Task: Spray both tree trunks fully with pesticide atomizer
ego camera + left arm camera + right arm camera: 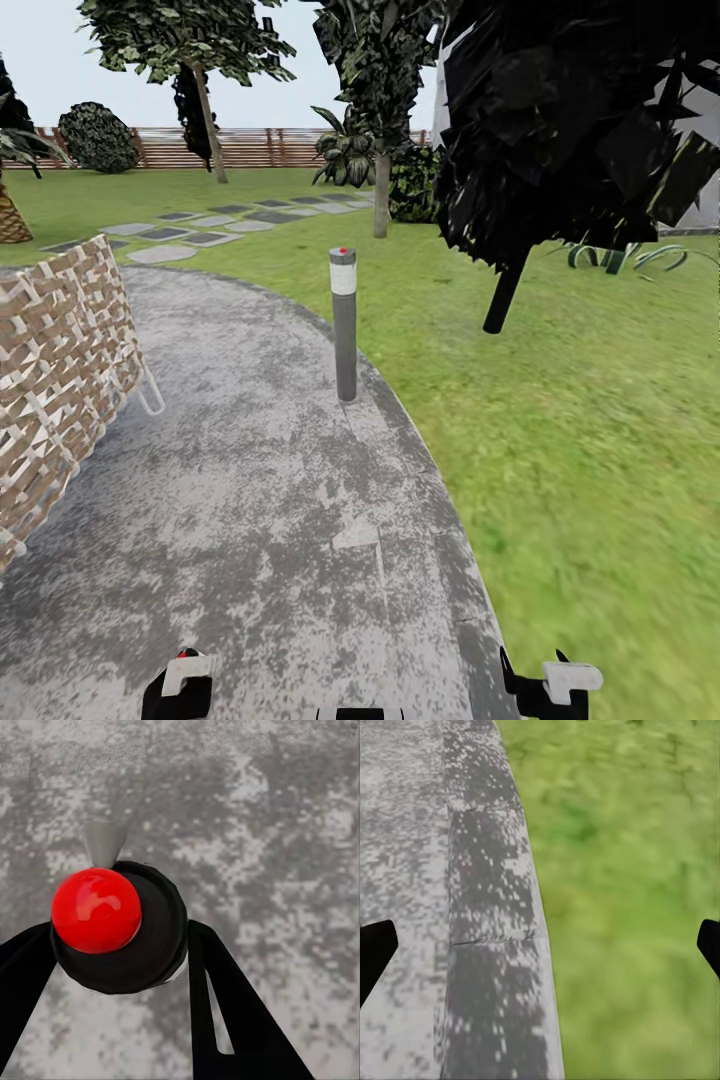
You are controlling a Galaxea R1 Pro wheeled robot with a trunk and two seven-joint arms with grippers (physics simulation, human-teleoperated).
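Observation:
The pesticide atomizer (97, 909) has a glossy red round top, a black round body and a grey cone nozzle. My left gripper (120, 949) is shut on it, one black finger (225, 1005) on each side, above grey paving. In the head view the left gripper (180, 688) sits at the bottom edge, over the path. My right gripper (552, 685) is open and holds nothing; it hangs over the border between paving and grass (622, 907). Two trees with pale trunks stand far ahead, one trunk (208, 120) by the fence and one (381, 195) nearer.
A curved grey stone path (250, 500) runs ahead. A grey bollard lamp (344, 325) stands at its right edge. A woven wicker piece (60, 370) lines the left side. A near-black tree (505, 290) leans over the lawn at right. Stepping stones (190, 235) lead toward the fence (250, 147).

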